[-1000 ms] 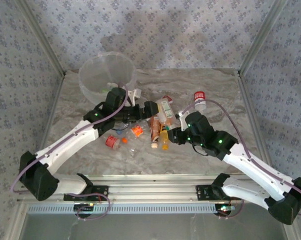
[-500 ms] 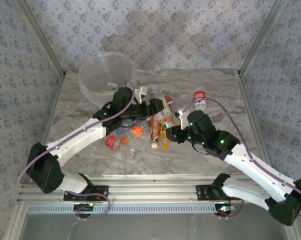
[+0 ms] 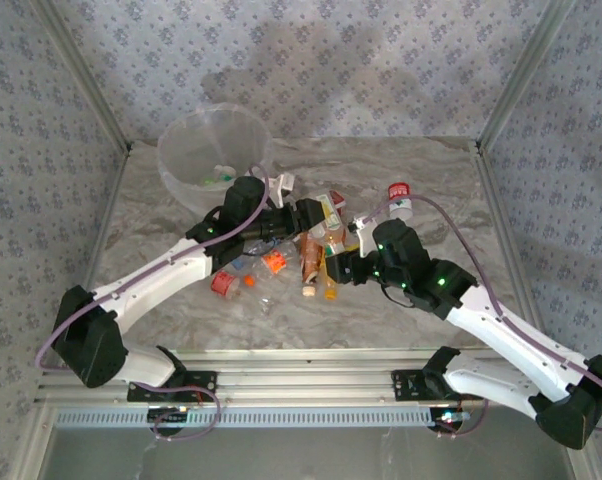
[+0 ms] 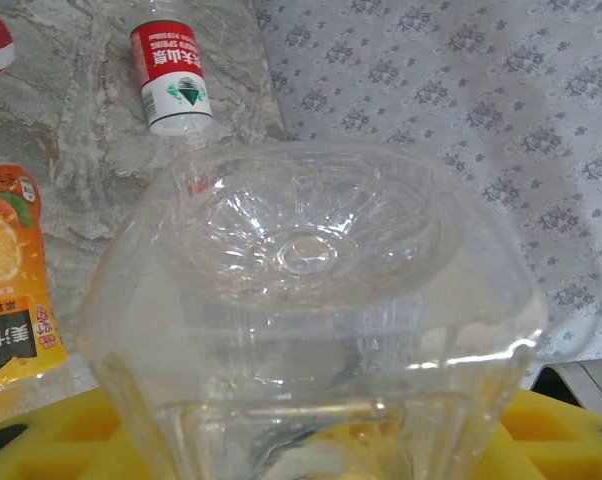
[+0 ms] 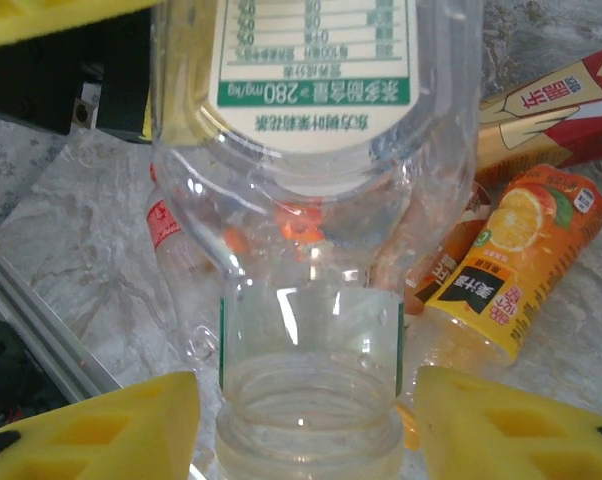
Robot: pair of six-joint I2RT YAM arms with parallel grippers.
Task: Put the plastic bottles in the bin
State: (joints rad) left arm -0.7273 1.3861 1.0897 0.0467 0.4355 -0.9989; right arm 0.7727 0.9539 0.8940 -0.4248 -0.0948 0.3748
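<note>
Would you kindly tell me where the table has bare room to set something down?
The table is bare right of the red-labelled bottle, toward the far corner, and along the near edge before the bottle pile; the pile itself is crowded.

Upside down on the white label (image 5: 316, 60) of the clear plastic bottle (image 5: 311, 230), top centre: "280mg/kg". The red-and-white bottle label (image 4: 171, 75), upper left, reads "SPRING". The orange juice-bottle label (image 4: 9, 290), left edge: "美汁源".

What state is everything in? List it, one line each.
Clear bottle: empty, uncapped.
Left gripper: shut on its base.
Right gripper: open around its neck.
Bin: upright, lined, little inside.
Orange bottle: lying flat.
</note>
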